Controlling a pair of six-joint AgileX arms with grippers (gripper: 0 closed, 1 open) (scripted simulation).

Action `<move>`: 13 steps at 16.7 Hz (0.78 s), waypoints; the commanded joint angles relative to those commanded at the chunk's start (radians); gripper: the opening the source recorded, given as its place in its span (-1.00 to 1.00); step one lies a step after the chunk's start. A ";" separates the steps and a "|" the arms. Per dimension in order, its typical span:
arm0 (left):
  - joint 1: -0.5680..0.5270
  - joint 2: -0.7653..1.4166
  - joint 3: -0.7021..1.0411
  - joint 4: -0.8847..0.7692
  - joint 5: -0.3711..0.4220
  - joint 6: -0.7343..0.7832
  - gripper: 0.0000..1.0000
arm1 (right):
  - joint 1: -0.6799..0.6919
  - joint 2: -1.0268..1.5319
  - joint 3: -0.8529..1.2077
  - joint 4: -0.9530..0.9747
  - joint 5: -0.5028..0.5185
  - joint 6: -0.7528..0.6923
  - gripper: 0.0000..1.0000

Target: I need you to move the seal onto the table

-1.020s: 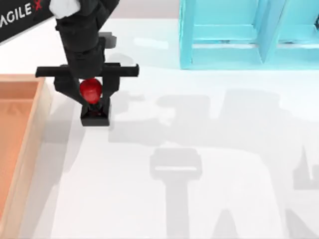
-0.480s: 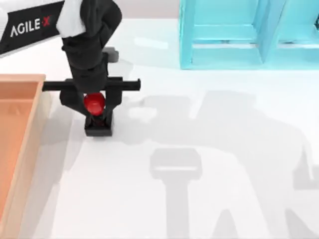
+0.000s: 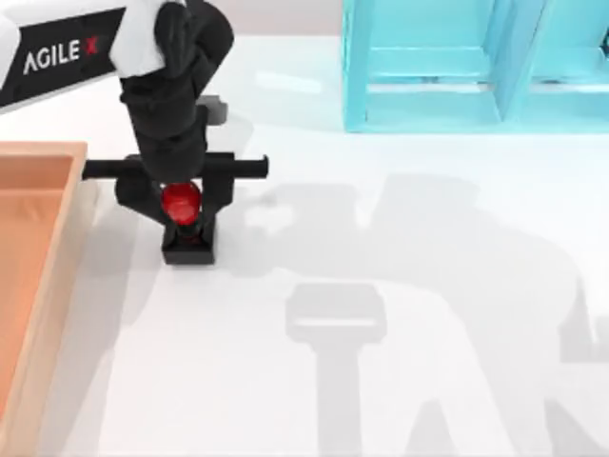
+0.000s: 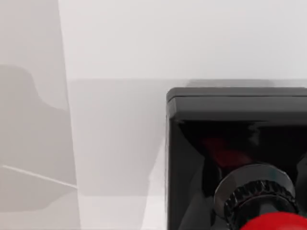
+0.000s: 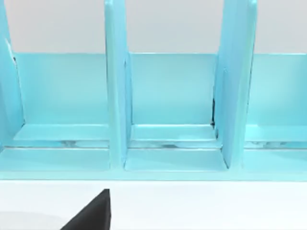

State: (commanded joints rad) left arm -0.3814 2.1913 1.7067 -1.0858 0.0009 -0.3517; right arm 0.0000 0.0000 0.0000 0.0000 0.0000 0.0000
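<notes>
The left gripper [image 3: 181, 211] has carried the seal [image 3: 183, 208] a little way down the top view and slightly rightward — farther from the tray [image 3: 59, 205]. The seal's black base now sits lower on the white desk [image 3: 400, 305].

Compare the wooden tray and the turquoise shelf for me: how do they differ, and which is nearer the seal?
The tray is light wood, shallow, lying open-topped at the table's left edge; the shelf is turquoise, upright, split into compartments by vertical dividers, at the far side toward the right. The seal, in the left pincer, sits nearer the tray. Both rest on the white table.
</notes>
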 joint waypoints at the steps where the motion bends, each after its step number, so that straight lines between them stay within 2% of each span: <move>1: 0.000 0.000 0.000 0.000 0.000 0.000 -0.40 | 0.000 0.000 0.000 0.000 0.000 0.000 1.00; 10: 0.000 0.000 0.000 0.000 0.000 0.000 0.96 | 0.000 0.000 0.000 0.000 0.000 0.000 1.00; 13: 0.000 0.000 0.000 0.000 0.000 0.000 1.00 | 0.000 0.000 0.000 0.000 0.000 0.000 1.00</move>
State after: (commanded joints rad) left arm -0.3814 2.1913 1.7067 -1.0858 0.0009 -0.3517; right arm 0.0000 0.0000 0.0000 0.0000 0.0000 0.0000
